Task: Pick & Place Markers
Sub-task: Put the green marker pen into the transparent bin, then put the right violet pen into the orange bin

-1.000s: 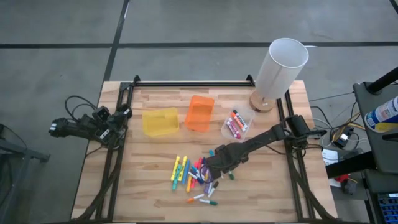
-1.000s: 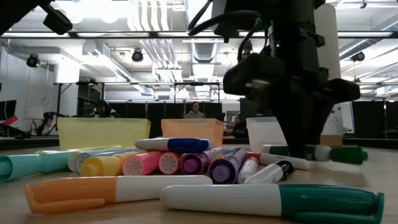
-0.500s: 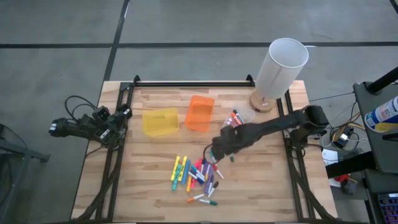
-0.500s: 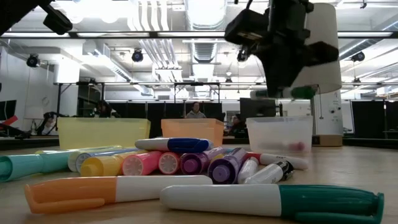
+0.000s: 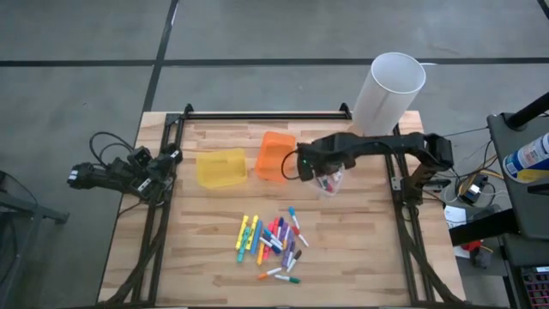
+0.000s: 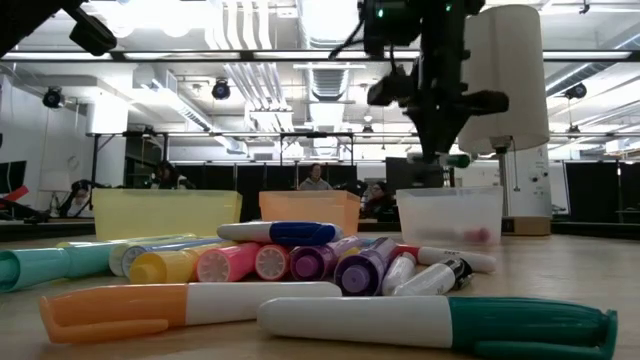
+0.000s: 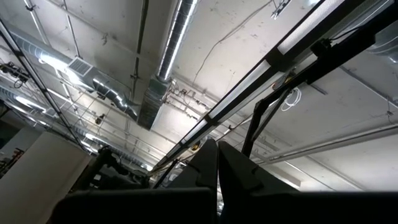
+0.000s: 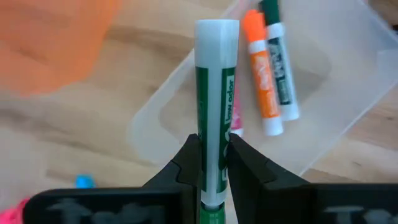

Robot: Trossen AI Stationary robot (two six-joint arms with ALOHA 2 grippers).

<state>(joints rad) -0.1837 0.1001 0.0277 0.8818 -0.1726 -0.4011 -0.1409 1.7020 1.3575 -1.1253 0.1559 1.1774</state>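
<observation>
My right gripper [image 5: 319, 172] hangs over the clear bin [image 5: 336, 182], shut on a green marker [image 8: 216, 93] with a white end. In the low view this gripper [image 6: 437, 150] is above the bin's wall [image 6: 450, 215]. An orange marker [image 8: 261, 68] and a dark green one [image 8: 280, 68] lie in the bin. The other markers lie in a loose pile [image 5: 270, 245] on the near middle of the table. My left gripper [image 7: 217, 180] is shut and empty; it points up, above the rail along the table's left edge [image 5: 163, 161]. My right gripper pinches the green marker's barrel [image 8: 215, 146] between its two fingers [image 8: 188, 163]. The fingers come from above, pointing down, and lie across the marker. The marker is lifted clear over the bin, about level, its white end [image 8: 216, 31] jutting out past the fingers.
A yellow bin [image 5: 220, 167] and an orange bin [image 5: 276, 156] stand left of the clear one. A tall white cylinder [image 5: 388, 93] on a round wooden base stands at the far right corner. Black rails [image 5: 266, 113] run along the table's edges.
My right gripper has risen from the marker pile and gone toward the table's far edge and a little right, to above the clear bin, turning as it went. The green marker went with it, lifted clear of the table. The pile stayed put.
</observation>
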